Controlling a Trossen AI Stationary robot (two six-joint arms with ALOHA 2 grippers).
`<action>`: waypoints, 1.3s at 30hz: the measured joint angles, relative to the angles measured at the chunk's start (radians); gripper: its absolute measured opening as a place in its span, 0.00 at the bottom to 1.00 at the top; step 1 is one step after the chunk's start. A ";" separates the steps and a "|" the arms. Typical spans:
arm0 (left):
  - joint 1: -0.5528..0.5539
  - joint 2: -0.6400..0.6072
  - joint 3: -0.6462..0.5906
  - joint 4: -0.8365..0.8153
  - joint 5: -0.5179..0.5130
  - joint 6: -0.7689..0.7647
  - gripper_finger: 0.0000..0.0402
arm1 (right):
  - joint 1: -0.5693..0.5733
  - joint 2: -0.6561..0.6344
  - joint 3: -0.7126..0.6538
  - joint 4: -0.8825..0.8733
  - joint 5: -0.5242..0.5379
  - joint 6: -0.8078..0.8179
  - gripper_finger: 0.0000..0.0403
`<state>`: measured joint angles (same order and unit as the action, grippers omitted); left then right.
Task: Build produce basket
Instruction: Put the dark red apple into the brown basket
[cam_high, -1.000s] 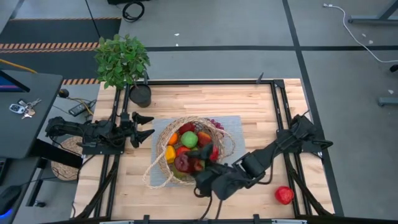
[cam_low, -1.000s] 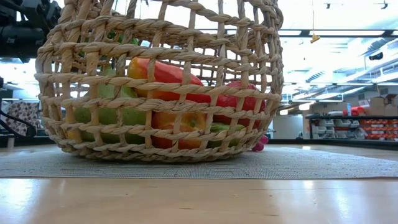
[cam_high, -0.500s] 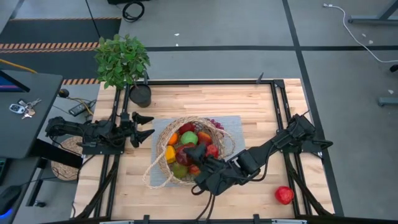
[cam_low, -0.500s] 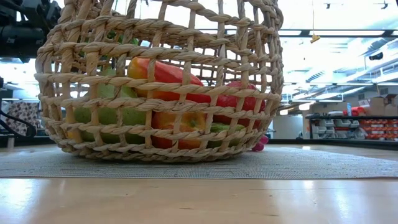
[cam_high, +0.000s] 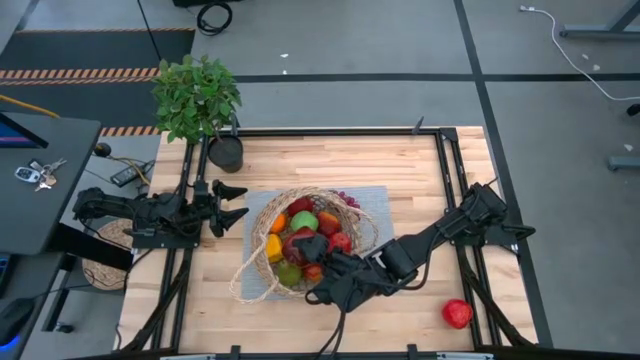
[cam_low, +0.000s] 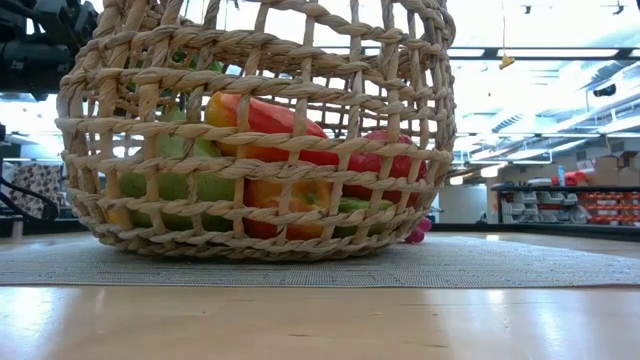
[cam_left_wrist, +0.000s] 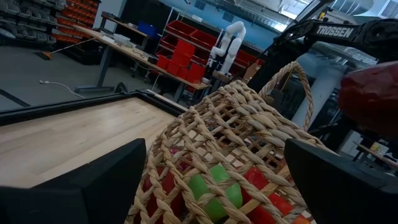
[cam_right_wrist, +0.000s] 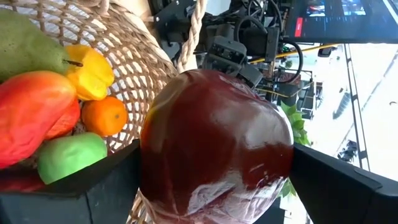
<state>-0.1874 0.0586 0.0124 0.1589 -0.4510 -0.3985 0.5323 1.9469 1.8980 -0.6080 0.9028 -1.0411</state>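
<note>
The wicker basket (cam_high: 330, 193) stands on a grey mat (cam_high: 378, 205) mid-table, its handle lying toward the near left. Inside lie produce pieces: a green apple (cam_high: 305, 222), an orange (cam_right_wrist: 104, 117), a yellow pepper (cam_right_wrist: 90, 71) and a green pear (cam_right_wrist: 25, 43). My right gripper (cam_high: 308, 247) hangs over the basket's near side, shut on a dark red apple (cam_right_wrist: 214, 149). My left gripper (cam_high: 238, 203) waits open at the table's left, level, pointing at the basket (cam_left_wrist: 236, 124). Another red apple (cam_high: 457, 313) rests on the table at the near right. My right gripper pinches the dark red apple between its two fingers, on two opposite sides (cam_right_wrist: 152, 168). The fingers come from the table's near right, slanting a little downward. The apple is lifted clear, just above the produce in the basket.
A potted plant (cam_high: 197, 95) in a black pot (cam_high: 226, 153) stands at the far left corner. Purple grapes (cam_high: 347, 200) lie on the mat just behind the basket. Bare wood shows along the far side and the near left.
My right gripper has rolled about its own pointing line while holding the dark red apple, and has edged a little further over the basket. The apple stays between the fingers, clear of the other produce.
</note>
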 joint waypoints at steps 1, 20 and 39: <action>0.000 0.000 0.000 0.000 0.000 0.000 0.97 | 0.000 0.000 0.000 0.000 -0.004 0.001 0.95; 0.000 0.000 0.000 0.000 0.000 0.000 0.97 | -0.008 0.000 0.000 0.000 -0.032 0.179 0.95; 0.000 0.000 0.000 0.000 0.000 0.000 0.97 | -0.137 -0.002 -0.045 -0.054 -0.261 1.389 0.95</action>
<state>-0.1872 0.0588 0.0124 0.1591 -0.4509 -0.3985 0.3955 1.9453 1.8526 -0.6622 0.6418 0.3483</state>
